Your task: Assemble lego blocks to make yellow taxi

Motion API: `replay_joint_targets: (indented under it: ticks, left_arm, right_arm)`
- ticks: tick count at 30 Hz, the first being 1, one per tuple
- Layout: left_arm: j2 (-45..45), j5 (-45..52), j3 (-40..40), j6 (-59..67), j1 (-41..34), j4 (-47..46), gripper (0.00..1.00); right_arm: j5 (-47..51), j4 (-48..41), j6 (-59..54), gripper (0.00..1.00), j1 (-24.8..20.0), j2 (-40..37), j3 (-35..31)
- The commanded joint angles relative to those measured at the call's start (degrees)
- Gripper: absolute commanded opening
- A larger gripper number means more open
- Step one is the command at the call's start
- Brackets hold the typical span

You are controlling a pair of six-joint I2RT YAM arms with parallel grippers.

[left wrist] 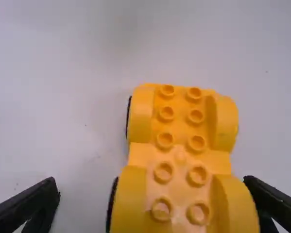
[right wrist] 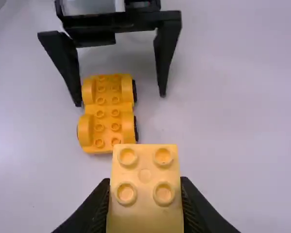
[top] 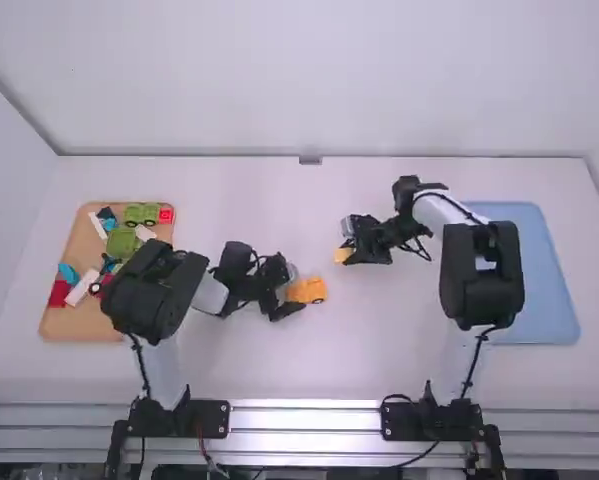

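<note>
In the high view, the white worktop (top: 239, 370) carries a yellow wheeled base (top: 307, 291) a little left of the middle. The left claw (top: 291, 292) is at the base, its 2 fingers spread with the base between them. The right claw (top: 349, 252) is farther up the picture and to the right, pinching a pale yellow block (top: 341, 256); the block and the base are well apart. At the far left, a brown tray (top: 54, 326) holds green pieces (top: 122, 242), red pieces (top: 59, 294), and some blue and white ones. At the far right lies a blue tray (top: 554, 290).

In the left wrist view, the left claw (left wrist: 152, 187) stands spread around the base, with a wide gap to 1 finger and the base close against the other. The base shows 10 studs in 2 rows, raised guards along both sides and dark wheels. A faint round mark sits between the studs near its middle; too little detail shows to tell whether it is lettering.

In the right wrist view, the right claw (right wrist: 145, 187) has the block clamped between its 2 fingers, with 4 studs facing the camera. The small round mark amid those 4 studs is too faint to read. Beyond it, the base lies studs up on the worktop, just beside 1 finger of the left claw, with open space to the other.
</note>
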Motion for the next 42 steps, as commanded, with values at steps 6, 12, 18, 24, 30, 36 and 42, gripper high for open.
replay_joint_targets:
  ticks: [6, 12, 18, 24, 30, 36, 42]
  left_arm:
    - [2.58, -0.31, 1.07, 2.82, -2.43, -0.81, 0.99]
    - [2.58, -0.13, 0.48, 5.77, -2.21, -0.96, 0.76]
    - [2.58, -0.26, 0.63, 6.45, -2.08, -1.53, 0.57]
    - [2.58, 0.28, 0.74, 9.09, -2.43, -1.75, 0.45]
    - [2.58, 0.11, 3.04, 13.49, -1.95, -7.96, 0.39]
    - [2.58, 0.22, 6.34, 14.8, -2.01, -14.8, 0.39]
    - [2.58, 1.4, 6.99, 17.66, -2.01, -17.64, 0.39]
  right_arm:
    - [2.05, 6.16, 7.39, 0.0, 1.95, -9.88, -4.94]
    - [1.27, 17.68, 14.82, 0.0, 1.88, -13.33, -13.49]
    - [-1.4, 26.67, 21.05, 0.0, 3.91, -13.25, -20.04]
    - [-1.29, 34.6, 27.93, 0.01, 8.17, -13.25, -24.11]
    - [1.25, 42.71, 34.25, 0.0, 11.47, -13.22, -28.55]
    - [1.27, 45.88, 35.32, 0.0, 12.39, -13.22, -31.71]
    - [1.44, 46.69, 35.36, 0.0, 12.37, -13.22, -33.44]
